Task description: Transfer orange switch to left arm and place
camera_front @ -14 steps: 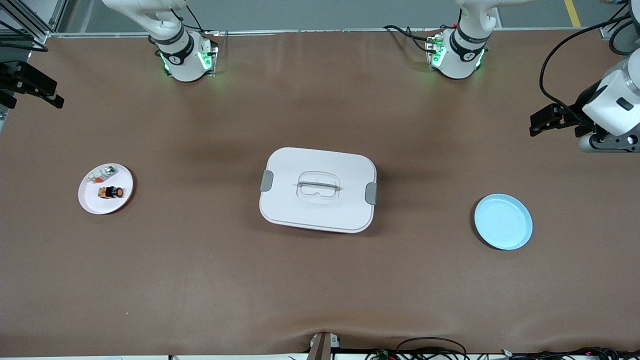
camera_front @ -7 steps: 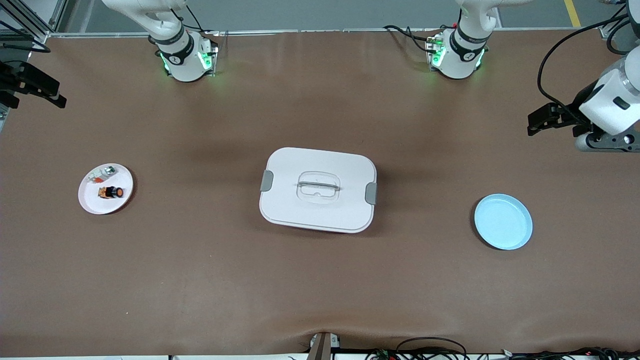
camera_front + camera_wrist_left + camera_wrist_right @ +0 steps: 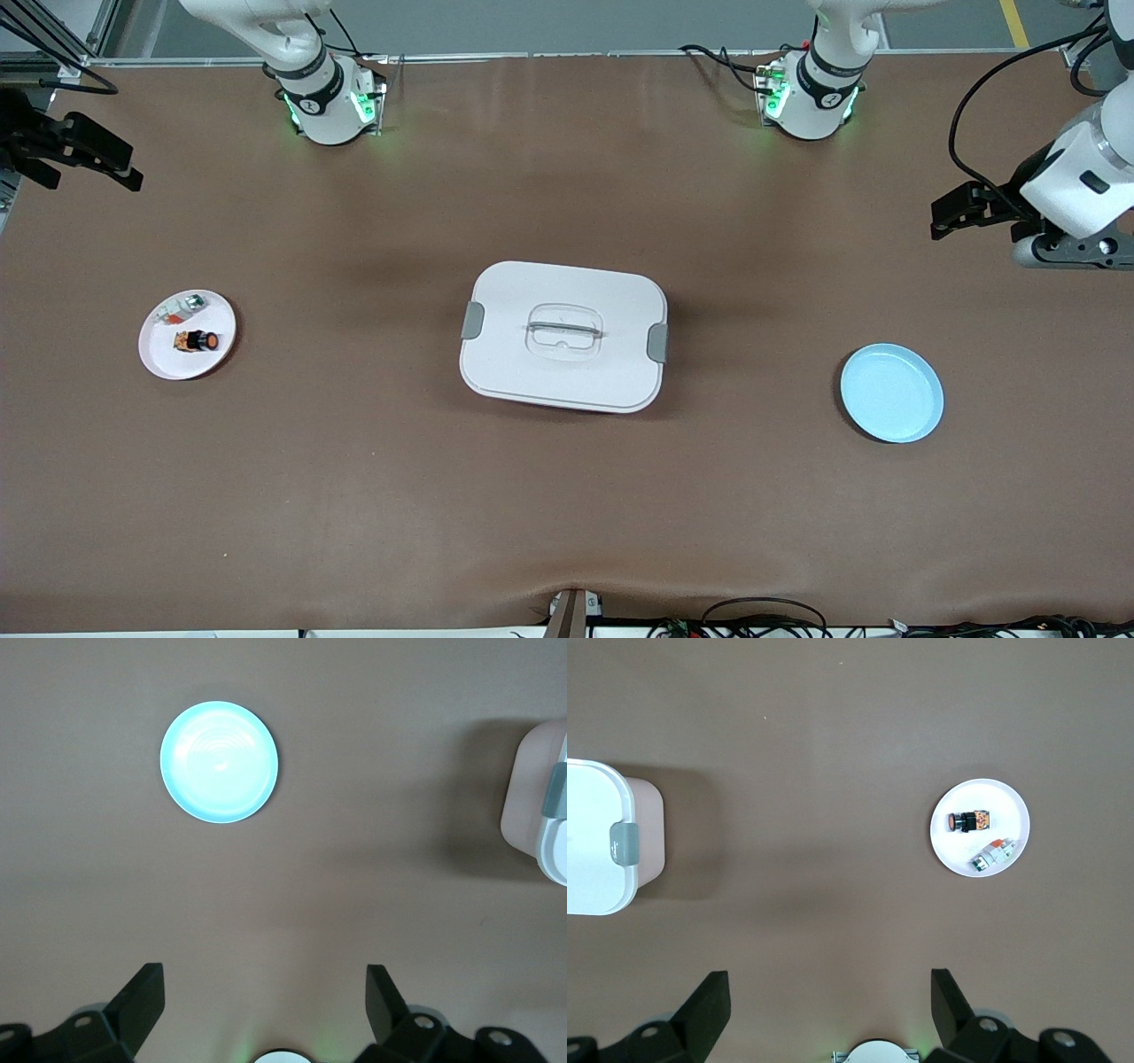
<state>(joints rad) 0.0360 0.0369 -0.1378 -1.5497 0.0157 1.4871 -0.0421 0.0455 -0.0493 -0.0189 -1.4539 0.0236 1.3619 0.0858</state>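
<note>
Reaching for the orange switch (image 3: 197,340) looks like the step in hand, judged from the layout: it lies on the white plate (image 3: 168,359) toward the right arm's end of the worktop, beside a whitish part (image 3: 180,309) w/ green and red bits.

The right gripper (image 3: 824,1003) is spread wide and empty, up over bare worktop by that end. It should be brought down straight over the plate, w/ the fingers closed across the orange body, not the black cap.

The left gripper (image 3: 264,999) is likewise released and waits over its own end near the blue plate (image 3: 891,392).

Any handover is best done high above the box (image 3: 563,336), which sits between the 2 plates.

Both wrist views show the finger spread clearly; the front view shows the whole layout at once.
</note>
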